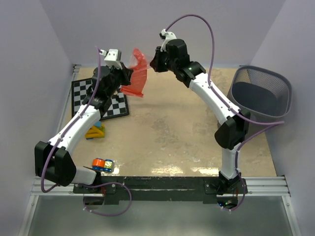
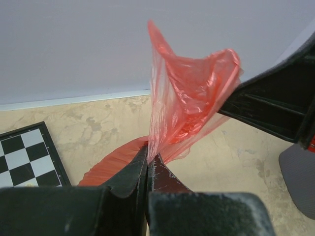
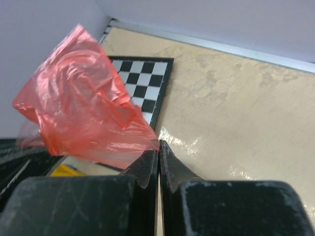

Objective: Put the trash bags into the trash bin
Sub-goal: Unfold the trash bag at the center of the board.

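Note:
A thin, crinkled red-orange trash bag (image 1: pixel 140 73) hangs in the air over the far middle of the table, stretched between both grippers. My left gripper (image 1: pixel 129 74) is shut on one edge of the trash bag (image 2: pixel 192 93); its jaws (image 2: pixel 147 153) meet with the film pinched at their tips. From the other side my right gripper (image 1: pixel 151 63) is shut, with a corner of the trash bag (image 3: pixel 83 108) caught at its tips (image 3: pixel 159 145). The dark grey wire-mesh trash bin (image 1: pixel 257 77) stands at the far right, apart from both arms, open side up.
A black-and-white chessboard (image 1: pixel 98 98) lies at the far left, below the left arm. A yellow and blue toy (image 1: pixel 96 132) sits nearer, and a small coloured object (image 1: pixel 102 164) lies by the left base. Walls close in the back and both sides.

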Robot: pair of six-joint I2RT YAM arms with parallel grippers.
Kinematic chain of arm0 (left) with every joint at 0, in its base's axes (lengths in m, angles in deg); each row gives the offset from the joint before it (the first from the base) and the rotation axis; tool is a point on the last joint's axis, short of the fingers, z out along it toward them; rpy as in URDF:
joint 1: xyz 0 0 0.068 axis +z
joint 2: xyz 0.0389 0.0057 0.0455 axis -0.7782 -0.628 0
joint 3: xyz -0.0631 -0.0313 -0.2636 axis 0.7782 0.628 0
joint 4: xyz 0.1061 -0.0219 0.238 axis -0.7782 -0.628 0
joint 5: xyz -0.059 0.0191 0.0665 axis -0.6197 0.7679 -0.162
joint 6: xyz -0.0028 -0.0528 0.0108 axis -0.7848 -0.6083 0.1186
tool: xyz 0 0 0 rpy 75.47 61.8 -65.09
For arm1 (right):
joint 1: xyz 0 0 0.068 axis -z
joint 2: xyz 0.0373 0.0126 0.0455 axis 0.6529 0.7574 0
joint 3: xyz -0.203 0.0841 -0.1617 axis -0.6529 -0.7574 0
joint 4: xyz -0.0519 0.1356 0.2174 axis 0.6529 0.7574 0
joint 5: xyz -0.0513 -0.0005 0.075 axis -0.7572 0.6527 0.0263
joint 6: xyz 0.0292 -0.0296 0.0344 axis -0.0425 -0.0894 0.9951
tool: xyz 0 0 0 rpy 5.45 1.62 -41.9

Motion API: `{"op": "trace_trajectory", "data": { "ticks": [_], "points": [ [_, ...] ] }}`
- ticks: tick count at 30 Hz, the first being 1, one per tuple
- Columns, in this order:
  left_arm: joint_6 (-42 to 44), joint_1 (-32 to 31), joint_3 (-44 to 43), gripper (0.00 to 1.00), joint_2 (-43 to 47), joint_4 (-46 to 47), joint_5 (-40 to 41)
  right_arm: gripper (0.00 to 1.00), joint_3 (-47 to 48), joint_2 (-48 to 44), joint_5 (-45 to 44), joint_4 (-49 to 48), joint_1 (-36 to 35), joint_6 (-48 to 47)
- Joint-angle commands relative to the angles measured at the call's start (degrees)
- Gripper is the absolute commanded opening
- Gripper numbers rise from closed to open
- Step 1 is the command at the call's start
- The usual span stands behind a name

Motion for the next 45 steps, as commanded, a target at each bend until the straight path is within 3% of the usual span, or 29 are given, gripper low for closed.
{"op": "trace_trajectory", "data": {
  "ticks": [1, 5, 8, 10, 17, 23, 28, 35, 45],
  "points": [
    [1.0, 2.0, 0.9, 0.0, 3.1, -0.2, 5.1, 0.02, -5.5, -6.0, 6.6, -2.3, 3.8, -5.7],
    [2.0, 2.0, 1.9, 0.0, 3.2, 1.2, 2.4, 0.33, -11.8, -8.9, 27.3, -6.2, 4.0, -15.3],
    [3.4, 2.0, 2.9, 0.0, 3.6, 2.3, -0.8, 0.5, -11.6, -10.3, 30.1, -6.3, 4.2, -22.1],
    [3.9, 2.0, 3.3, 0.0, 4.0, 2.5, -1.3, 0.54, -10.6, -10.9, 30.3, -7.2, 4.4, -24.7],
    [3.8, 2.0, 3.5, 0.0, 4.1, 2.7, -2.5, 0.56, -3.5, -7.8, 40.7, -3.8, 4.1, -31.3],
    [4.1, 2.0, 3.3, 0.0, 4.3, 2.2, -3.5, 0.58, -3.8, -8.5, 37.9, -4.9, 3.0, -36.8],
    [4.1, 2.1, 3.2, 0.0, 4.3, 2.1, -5.2, 0.59, -4.3, -8.6, 36.2, -5.6, 2.3, -47.2],
    [5.5, 2.0, 2.7, 0.0, 4.1, 2.0, -7.1, 0.59, -2.0, -6.4, 35.8, -5.4, 2.1, -52.5],
    [5.5, 2.1, 2.5, 0.0, 3.6, 2.4, -8.5, 0.56, 3.2, -1.5, 37.3, 1.7, 0.3, -59.7]
  ]
}}
